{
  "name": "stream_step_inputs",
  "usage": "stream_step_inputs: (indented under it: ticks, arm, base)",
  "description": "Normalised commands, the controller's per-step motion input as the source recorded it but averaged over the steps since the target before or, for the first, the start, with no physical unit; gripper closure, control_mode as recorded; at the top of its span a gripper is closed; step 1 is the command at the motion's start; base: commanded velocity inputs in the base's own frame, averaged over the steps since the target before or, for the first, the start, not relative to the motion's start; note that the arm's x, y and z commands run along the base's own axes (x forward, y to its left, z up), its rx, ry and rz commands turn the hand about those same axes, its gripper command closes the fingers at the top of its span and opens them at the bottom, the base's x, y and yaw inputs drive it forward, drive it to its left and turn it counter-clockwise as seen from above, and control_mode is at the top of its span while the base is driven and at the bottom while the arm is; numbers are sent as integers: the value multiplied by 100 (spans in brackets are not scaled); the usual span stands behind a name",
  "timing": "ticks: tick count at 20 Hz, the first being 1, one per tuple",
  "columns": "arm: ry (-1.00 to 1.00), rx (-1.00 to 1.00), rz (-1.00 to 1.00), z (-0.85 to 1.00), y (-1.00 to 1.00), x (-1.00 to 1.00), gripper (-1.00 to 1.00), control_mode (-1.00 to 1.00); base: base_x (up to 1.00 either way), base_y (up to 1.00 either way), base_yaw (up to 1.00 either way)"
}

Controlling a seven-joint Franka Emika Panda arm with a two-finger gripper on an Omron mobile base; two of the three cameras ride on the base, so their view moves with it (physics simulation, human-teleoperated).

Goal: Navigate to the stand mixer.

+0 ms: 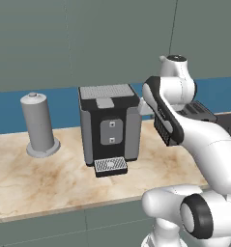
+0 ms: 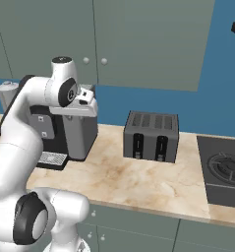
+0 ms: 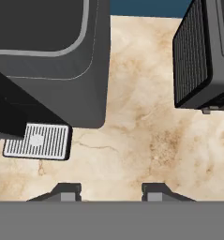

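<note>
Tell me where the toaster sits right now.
The toaster stands on the marble counter in the right base view, between the coffee machine and the stovetop, against the blue backsplash.

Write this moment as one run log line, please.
phase: navigating | facing: coffee machine, toaster | stand mixer: unseen | gripper: open, empty

The left base view looks forward and down from behind the arm's left at the marble counter (image 1: 49, 178), close to the coffee machine (image 1: 109, 128) and grey cylinder (image 1: 38, 125). The right base view faces the same counter from the other side, sharing the coffee machine (image 2: 74, 135) and showing more of the toaster (image 2: 151, 136) and stove (image 2: 224, 172). The hand view looks steeply down from close above the counter (image 3: 146, 140) between coffee machine (image 3: 62, 70) and toaster (image 3: 202, 56).
</note>
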Motion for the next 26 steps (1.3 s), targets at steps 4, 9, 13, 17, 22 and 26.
stream_step_inputs:
  ticks: [4, 9, 13, 17, 22, 26]
  arm:
    - [0, 0, 0, 0, 0, -15, -100, -100]
    - [0, 0, 0, 0, 0, -67, -100, -100]
    - [0, 0, 0, 0, 0, -99, -100, -100]
    - [0, 0, 0, 10, 0, -74, -100, -100]
    - [0, 0, 0, 22, 0, -25, -100, -100]
    - [0, 0, 0, 19, 0, -1, -100, -100]
  base:
    - [0, 0, 0]
    - [0, 0, 0]
    - [0, 0, 0]
    - [0, 0, 0]
    - [0, 0, 0]
    - [0, 0, 0]
